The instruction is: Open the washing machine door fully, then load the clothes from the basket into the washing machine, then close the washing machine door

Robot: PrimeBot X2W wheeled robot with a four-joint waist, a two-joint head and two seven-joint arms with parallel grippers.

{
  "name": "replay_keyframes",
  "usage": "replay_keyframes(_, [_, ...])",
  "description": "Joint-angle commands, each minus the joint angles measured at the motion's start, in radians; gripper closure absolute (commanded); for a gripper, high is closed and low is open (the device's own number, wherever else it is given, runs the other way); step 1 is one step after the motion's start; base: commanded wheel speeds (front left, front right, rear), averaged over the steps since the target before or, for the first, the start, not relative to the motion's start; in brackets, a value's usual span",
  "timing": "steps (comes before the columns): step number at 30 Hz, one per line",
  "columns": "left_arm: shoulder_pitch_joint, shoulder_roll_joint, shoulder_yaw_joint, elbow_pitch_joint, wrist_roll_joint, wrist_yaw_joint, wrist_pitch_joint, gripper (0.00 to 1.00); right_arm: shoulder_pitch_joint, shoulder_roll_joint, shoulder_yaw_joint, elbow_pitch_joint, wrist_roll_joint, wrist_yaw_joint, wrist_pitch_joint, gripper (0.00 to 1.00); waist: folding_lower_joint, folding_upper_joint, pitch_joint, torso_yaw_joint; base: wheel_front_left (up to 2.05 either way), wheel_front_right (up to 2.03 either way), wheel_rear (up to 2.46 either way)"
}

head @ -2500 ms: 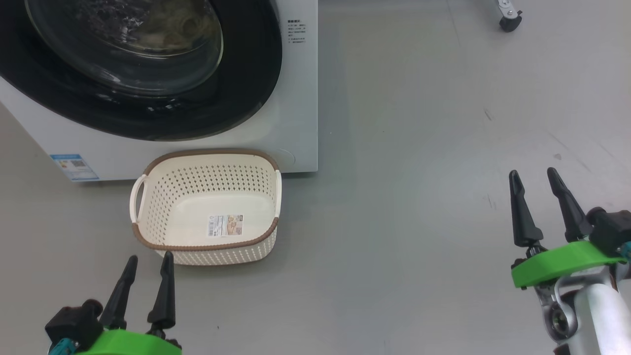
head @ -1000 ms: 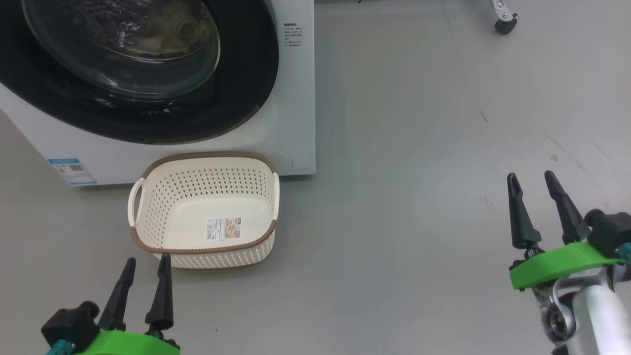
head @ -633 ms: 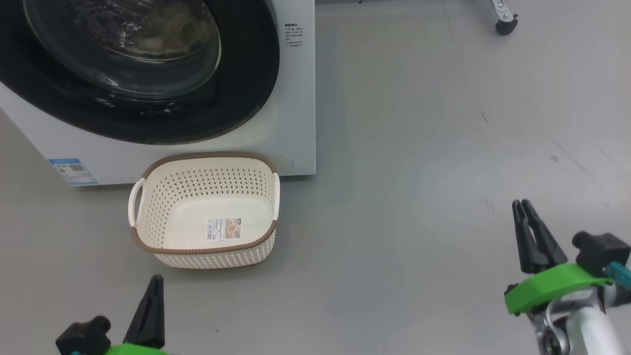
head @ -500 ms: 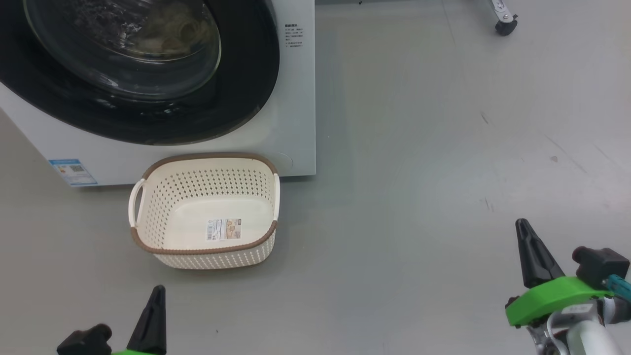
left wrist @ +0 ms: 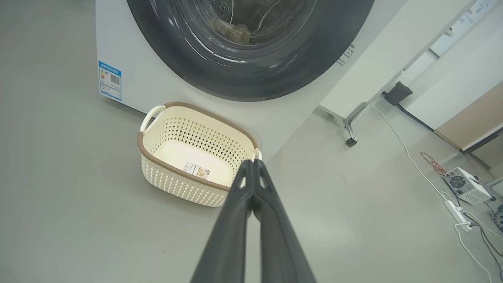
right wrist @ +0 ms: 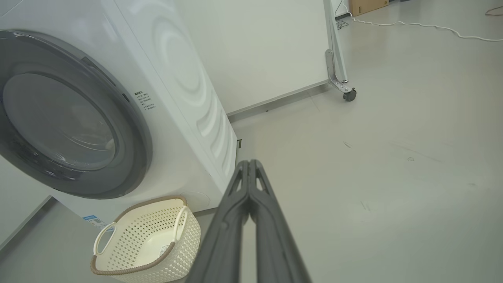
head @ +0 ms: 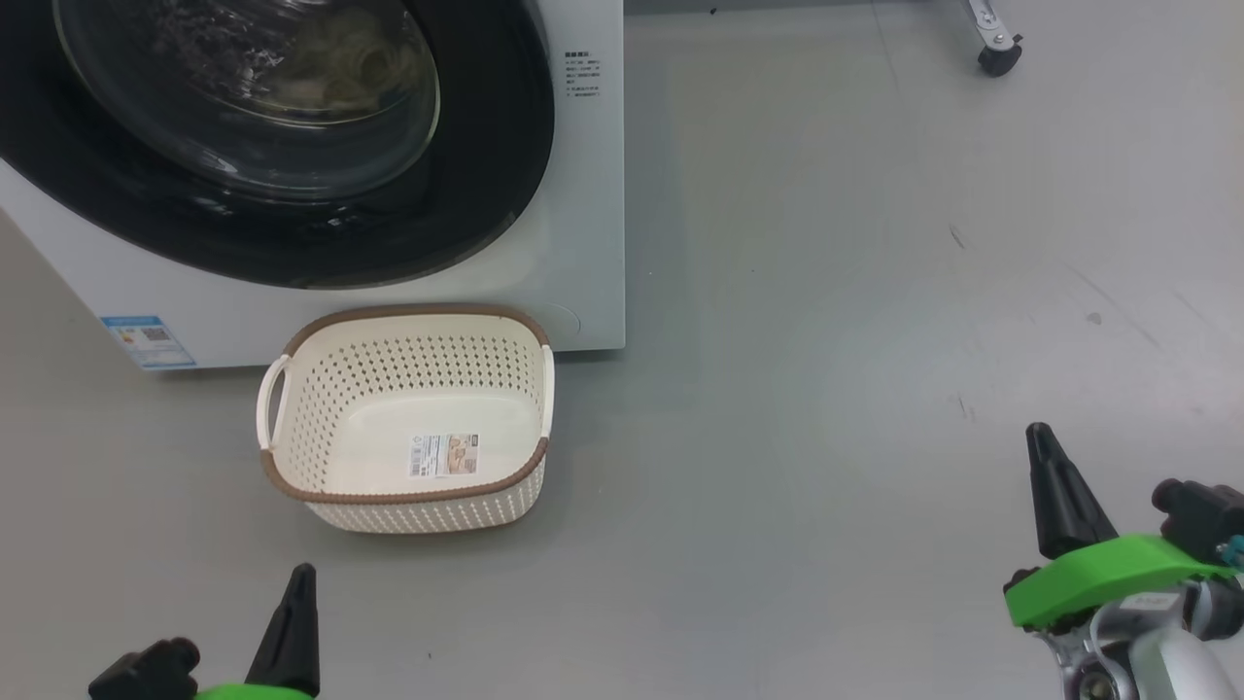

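Washing machine door [head: 272, 126] sits flush against the white washer [head: 583, 243], far left in my head view. No gap shows along its black rim. Clothes [head: 340, 58] are a pale heap behind the glass, inside the drum. Basket [head: 408, 495] stands on the grey floor [head: 826, 389] just in front of the washer, below the door, with nothing in it but its label.

Left pincer [left wrist: 251, 165]: fingers pressed together at the tips, gripping nothing. It hangs low at near left, close to the basket's near rim but apart from it.

Right pincer [right wrist: 248, 163]: also closed and empty, at near right over bare floor, well apart from basket and washer.

Judgement: opening, loading and closing all look done, so the step in hand is the wrap-up. I scan the whole rim for a gap, as I cannot tell from here whether the latch holds. If it does not, I push on the rim with closed fingertips, not on the glass. I keep my left arm off the basket, since it looks light and would slide.
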Motion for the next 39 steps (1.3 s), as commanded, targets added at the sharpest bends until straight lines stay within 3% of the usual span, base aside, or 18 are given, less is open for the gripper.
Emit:
replay_keyframes(1, [-0.041, 0.006, 0.023, -0.033, -0.020, 0.000, 0.005, 1.00, -0.044, -0.001, -0.004, -0.037, 0.027, -0.001, 0.005, 1.00, 0.0000, 0.0000, 0.000, 0.000, 0.00, 0.00, 0.00])
replay_keyframes(39, [-0.067, -0.022, 0.094, -0.045, -0.352, 0.000, 0.111, 1.00, -0.038, -0.002, -0.011, -0.061, 0.451, -0.002, 0.116, 1.00, 0.0000, 0.0000, -0.016, 0.008, 0.00, 0.00, 0.00])
